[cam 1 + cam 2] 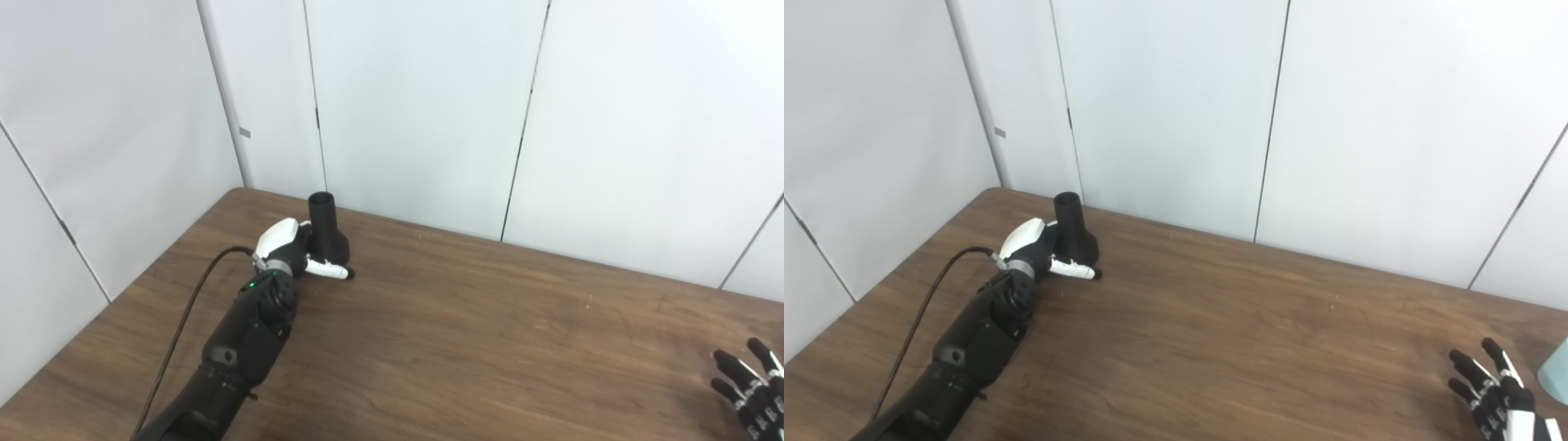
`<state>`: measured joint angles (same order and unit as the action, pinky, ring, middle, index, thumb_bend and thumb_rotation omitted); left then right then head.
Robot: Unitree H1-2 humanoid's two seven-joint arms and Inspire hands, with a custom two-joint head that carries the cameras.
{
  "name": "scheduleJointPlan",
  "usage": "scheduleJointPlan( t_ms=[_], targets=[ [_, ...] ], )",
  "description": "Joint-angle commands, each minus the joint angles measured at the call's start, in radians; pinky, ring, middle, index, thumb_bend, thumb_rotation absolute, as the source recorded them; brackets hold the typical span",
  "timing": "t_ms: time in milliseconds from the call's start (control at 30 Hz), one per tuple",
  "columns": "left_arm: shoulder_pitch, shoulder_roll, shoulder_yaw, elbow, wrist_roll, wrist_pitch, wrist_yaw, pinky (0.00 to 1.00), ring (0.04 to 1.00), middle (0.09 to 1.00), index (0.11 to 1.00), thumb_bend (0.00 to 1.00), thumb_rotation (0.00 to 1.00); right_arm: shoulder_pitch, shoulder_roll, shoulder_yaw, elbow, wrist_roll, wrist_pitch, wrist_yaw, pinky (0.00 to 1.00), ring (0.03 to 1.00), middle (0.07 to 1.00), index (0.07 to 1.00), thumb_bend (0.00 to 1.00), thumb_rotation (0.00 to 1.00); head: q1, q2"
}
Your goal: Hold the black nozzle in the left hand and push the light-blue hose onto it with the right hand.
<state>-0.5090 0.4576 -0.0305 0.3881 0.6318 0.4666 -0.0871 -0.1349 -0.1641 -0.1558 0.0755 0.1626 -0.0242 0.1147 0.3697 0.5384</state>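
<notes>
1. The black nozzle (328,231) stands upright on the brown wooden table (465,318), wide base down and narrow open neck pointing up. It sits at the far left part of the table, close to the white wall panels (422,110).

2. The left hand (288,248) is right up against the nozzle's left side, reaching in from the near left. Its white-backed palm faces the flared base, and the thumb (327,269) sticks out along the near side of the base, low by the tabletop. The other fingers go round the far side where I can't see them, so honestly I can't tell if it's actually got a grip or is just cupped against it. The nozzle base looks to be on the table.

3. A black cable (184,318) loops off the left wrist and trails back toward the near left edge of the table.

4. The right hand (1497,398) is way over at the near right corner, well apart from the nozzle. It's holding nothing, with its fingers (1470,365) spread apart and pointing toward the far side, well above the tabletop.

5. The light-blue hose (1556,370) only shows in the right eye view, as a pale blue sliver cut off by the right edge, just right of the right hand and not touching it.
</notes>
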Motion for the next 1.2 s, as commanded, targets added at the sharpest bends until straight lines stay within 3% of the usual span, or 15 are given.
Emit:
scheduleJointPlan(
  t_ms=[0,200,300,367,433,600,800,1167],
  targets=[
    [-0.017,0.029,-0.008,-0.01,0.014,0.002,0.009,1.0,0.994,0.866,0.799,0.93,0.23,-0.009,-0.001,-0.001,-0.026,-0.004,-0.024,-0.011,0.84,0.887,0.798,0.941,0.61,1.0,0.002,0.001],
    [-0.01,0.032,-0.013,-0.012,-0.004,-0.006,0.054,1.0,0.939,0.755,0.674,0.86,0.11,-0.006,-0.006,0.0,-0.032,-0.013,-0.033,-0.008,0.84,0.883,0.795,0.928,0.6,1.0,0.003,0.005],
    [-0.004,0.03,-0.009,-0.012,-0.02,-0.02,0.087,1.0,0.867,0.674,0.618,0.81,0.04,-0.004,-0.007,0.0,-0.034,-0.013,-0.035,-0.004,0.84,0.884,0.795,0.927,0.59,1.0,0.007,0.01],
    [-0.002,0.027,-0.005,-0.009,-0.029,-0.028,0.107,1.0,0.835,0.631,0.519,0.58,0.05,-0.003,-0.007,0.001,-0.038,-0.015,-0.033,-0.004,0.85,0.885,0.795,0.927,0.59,1.0,0.009,0.011],
    [-0.003,0.019,-0.002,-0.002,-0.037,-0.031,0.13,1.0,0.823,0.615,0.5,0.54,0.05,-0.002,-0.009,0.001,-0.042,-0.02,-0.03,-0.006,0.85,0.886,0.796,0.926,0.59,1.0,0.011,0.012],
    [0.005,0.01,-0.001,-0.01,-0.046,-0.03,0.18,1.0,0.825,0.614,0.49,0.52,0.05,0.0,-0.009,0.0,-0.045,-0.03,-0.025,-0.009,0.88,0.932,0.8,0.916,0.59,1.0,0.011,0.015],
    [0.008,0.007,-0.011,0.004,-0.038,-0.049,0.242,1.0,0.792,0.54,0.452,0.52,0.0,0.003,-0.009,-0.001,-0.048,-0.03,-0.026,-0.007,0.89,0.94,0.805,0.91,0.59,1.0,0.009,0.019],
    [0.041,0.004,-0.03,-0.074,-0.036,-0.037,0.237,1.0,0.794,0.524,0.463,0.52,0.0,0.01,0.001,0.003,-0.076,-0.032,-0.007,-0.017,0.86,0.936,0.795,0.893,0.59,1.0,-0.018,0.03]
  ],
)
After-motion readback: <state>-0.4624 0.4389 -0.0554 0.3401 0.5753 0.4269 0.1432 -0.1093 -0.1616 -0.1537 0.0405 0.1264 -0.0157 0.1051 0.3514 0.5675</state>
